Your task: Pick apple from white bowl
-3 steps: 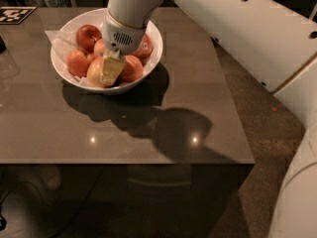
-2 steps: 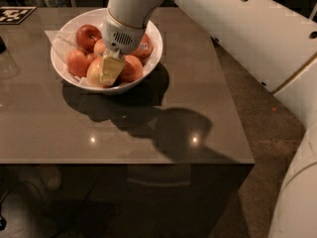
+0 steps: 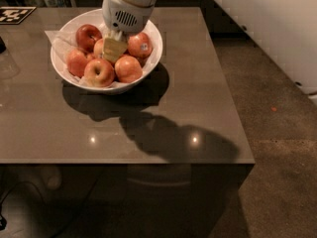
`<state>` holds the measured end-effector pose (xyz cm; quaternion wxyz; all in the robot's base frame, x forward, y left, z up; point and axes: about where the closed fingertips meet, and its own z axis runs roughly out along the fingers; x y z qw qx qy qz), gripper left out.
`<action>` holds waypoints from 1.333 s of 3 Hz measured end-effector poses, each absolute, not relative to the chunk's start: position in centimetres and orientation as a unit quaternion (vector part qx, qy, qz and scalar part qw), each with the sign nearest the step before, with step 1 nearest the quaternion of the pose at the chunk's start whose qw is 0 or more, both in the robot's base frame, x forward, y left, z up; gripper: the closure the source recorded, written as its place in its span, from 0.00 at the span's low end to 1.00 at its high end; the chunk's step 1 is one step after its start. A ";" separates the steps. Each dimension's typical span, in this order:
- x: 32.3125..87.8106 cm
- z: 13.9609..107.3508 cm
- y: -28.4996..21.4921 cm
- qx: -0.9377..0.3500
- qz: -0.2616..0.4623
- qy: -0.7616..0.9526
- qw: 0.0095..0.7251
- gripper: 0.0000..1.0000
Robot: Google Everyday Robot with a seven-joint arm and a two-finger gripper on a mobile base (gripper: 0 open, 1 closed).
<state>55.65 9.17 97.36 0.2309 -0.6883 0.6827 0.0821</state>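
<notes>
Evidently the pick is past its reaching stage. The gripper [image 3: 115, 49] is above the white bowl [image 3: 154, 58], at the far left of the table [image 3: 198, 83], with its pale cream tip just over the fruit. It is above the apple [image 3: 99, 47] in the middle of the pile, which shows only as a yellowish-orange sliver on the gripper's left. The gripper has closed, but whether on that apple cannot be told, since its tip reads as one cream block. No apple is raised: all of them sit low in the bowl, so by my reading securing the hold, lifting and clearing the rim are left to do.

The bowl is wide, shallow and smooth-sided, glossy white, lined with crumpled white paper [image 3: 53, 37] that pokes out over its left rim. The apples are round and waxy, and they pack closely together. A darker red apple [image 3: 88, 35] lies at the far left, and a red apple with a small sticker [image 3: 140, 44] lies just right of the gripper. Three orange-red, streaked apples fill the near side. The wrist housing [image 3: 126, 9] above is smooth white plastic with a slotted vent. The tabletop is a grey-brown polished slab carrying small glints of light and the arm's broad shadow.
</notes>
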 end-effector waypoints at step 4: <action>55.9 99.8 7.3 -0.673 0.044 0.696 0.247 0.35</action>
